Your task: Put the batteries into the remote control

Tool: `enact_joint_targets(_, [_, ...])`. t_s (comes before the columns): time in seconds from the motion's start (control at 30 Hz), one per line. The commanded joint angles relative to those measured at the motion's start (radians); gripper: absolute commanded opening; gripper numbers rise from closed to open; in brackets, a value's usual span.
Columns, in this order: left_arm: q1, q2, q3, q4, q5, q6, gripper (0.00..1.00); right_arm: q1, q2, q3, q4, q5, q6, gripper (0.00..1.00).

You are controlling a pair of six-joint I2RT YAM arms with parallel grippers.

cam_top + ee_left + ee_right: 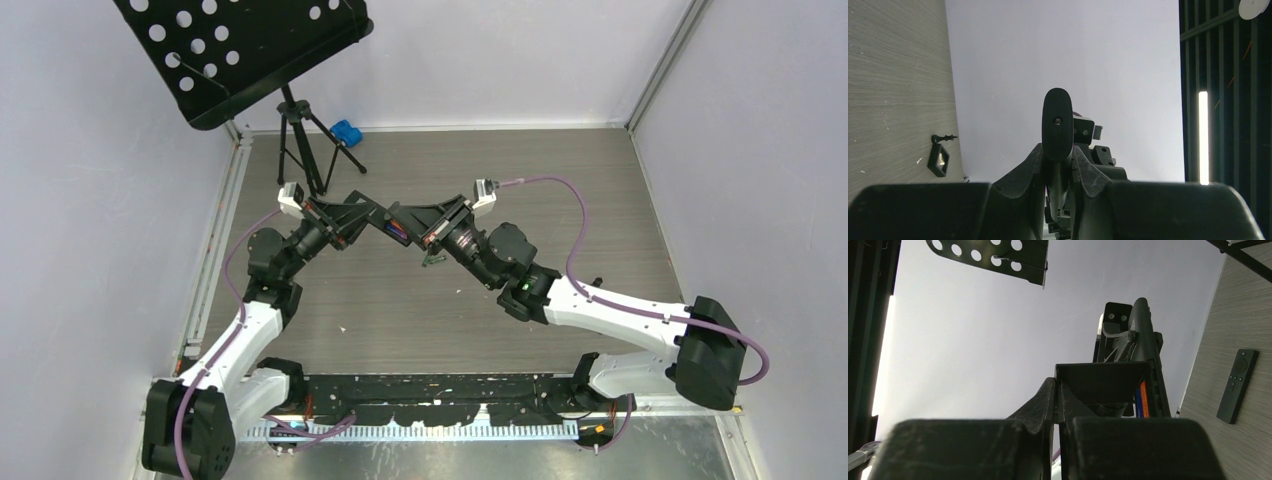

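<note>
My left gripper [358, 214] is shut on a black remote control [1057, 125] and holds it in the air over the middle of the table. The remote also shows in the right wrist view [1147, 347]. In its open compartment lie an orange battery [1144, 399] and a blue-purple battery [1138, 401] side by side; they show as coloured stripes in the top view [397, 232]. My right gripper [424, 228] is nearly shut and empty, right against the remote's compartment. No other batteries are in view.
A second black remote [1238, 385] lies flat on the grey table. A small black part [939, 159] lies on the table near the wall. A black music stand [240, 50] on a tripod and a blue object [345, 131] are at the back left.
</note>
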Motion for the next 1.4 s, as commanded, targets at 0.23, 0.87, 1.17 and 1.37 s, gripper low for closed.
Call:
enact_joint_targets(0.23, [0.006, -0.002, 0.013, 0.134, -0.008, -0.07, 0.0, -0.014, -0.033, -0.046, -0.04, 0.044, 0.008, 0.22])
enact_joint_targets(0.87, [0.005, 0.015, 0.008, 0.046, -0.031, 0.021, 0.0, -0.014, -0.11, -0.012, -0.251, 0.052, -0.003, 0.34])
enact_joint_targets(1.17, [0.006, 0.026, -0.004, 0.012, -0.043, 0.051, 0.0, -0.014, -0.149, -0.01, -0.312, 0.077, -0.017, 0.36])
enact_joint_targets(1.37, [0.005, 0.022, -0.003, -0.005, -0.047, 0.063, 0.0, -0.014, -0.151, -0.009, -0.338, 0.076, -0.011, 0.37])
